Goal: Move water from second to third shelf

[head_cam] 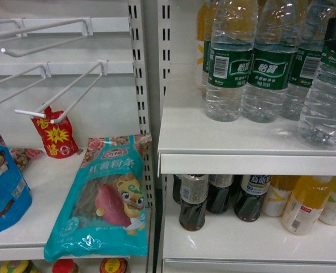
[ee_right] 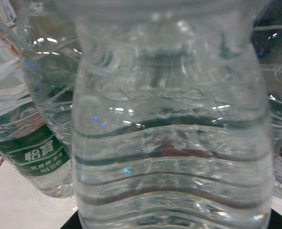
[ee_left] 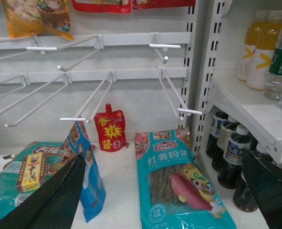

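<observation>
My right pincer's camera is filled by one water bottle (ee_right: pixel 174 143) at the shelf's (head_cam: pixel 247 149) right front edge; whether it has closed I cannot tell. My left pincer (ee_left: pixel 164 191) hangs wide open, empty. The move remains undone. Neighbouring water bottles (head_cam: pixel 231 62) crowd close; cola bottles (head_cam: pixel 193 200) stand below.

A teal noodle bag (head_cam: pixel 102 199) lies at 7 o'clock on the left shelf (head_cam: pixel 48 187), a red sauce pouch (head_cam: pixel 56 134) at 10 o'clock of it. At 5 o'clock stand cola bottles (head_cam: pixel 193 200) and juice bottles (head_cam: pixel 307 203). White hooks (ee_left: pixel 83 102) jut out above.
</observation>
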